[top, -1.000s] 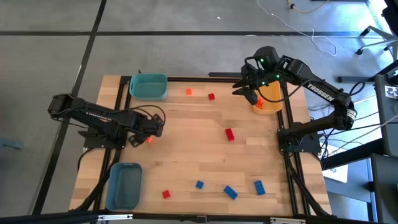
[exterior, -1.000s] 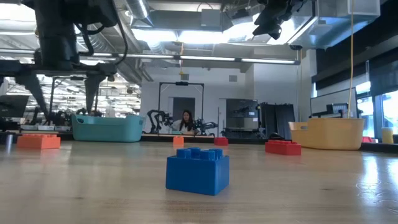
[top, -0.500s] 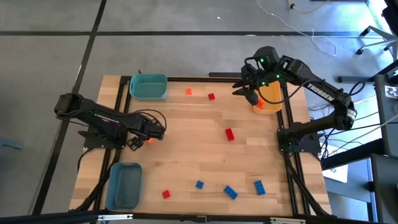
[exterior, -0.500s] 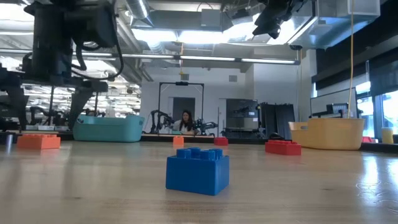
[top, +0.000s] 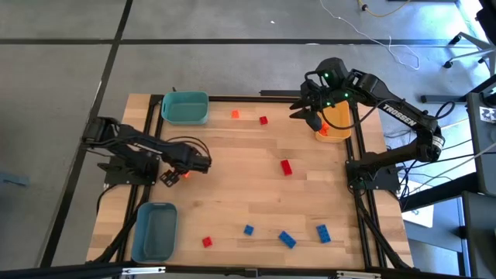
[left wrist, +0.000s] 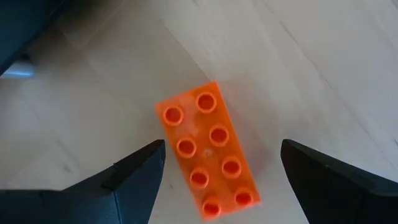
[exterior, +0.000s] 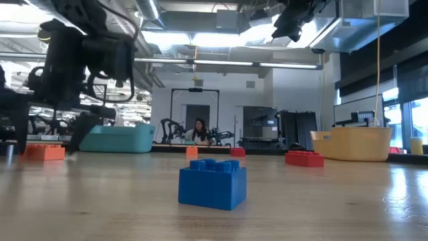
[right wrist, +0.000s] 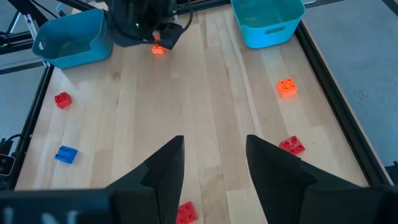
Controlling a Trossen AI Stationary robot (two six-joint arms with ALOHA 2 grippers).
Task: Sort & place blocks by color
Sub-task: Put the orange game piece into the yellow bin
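Orange block (left wrist: pixel 208 153), pale wood table (top: pixel 232 194), teal bin (top: pixel 185 108), perhaps yellow-orange bin (exterior: pixel 352 144).

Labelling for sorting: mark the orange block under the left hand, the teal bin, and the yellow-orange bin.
orange block (left wrist: pixel 208 152): left wrist view, studded top.
teal bin (top: pixel 185 117): high view, near rim.
yellow-orange bin (exterior: pixel 351 147): low view, front wall.

Blocks scattered flat on table, studs up.
Orange 2x4 block (left wrist: pixel 208 155) lies skewed; small orange (top: pixel 235 115) and red (top: pixel 263 120) at far edge; blue blocks (top: pixel 287 239) along near edge.
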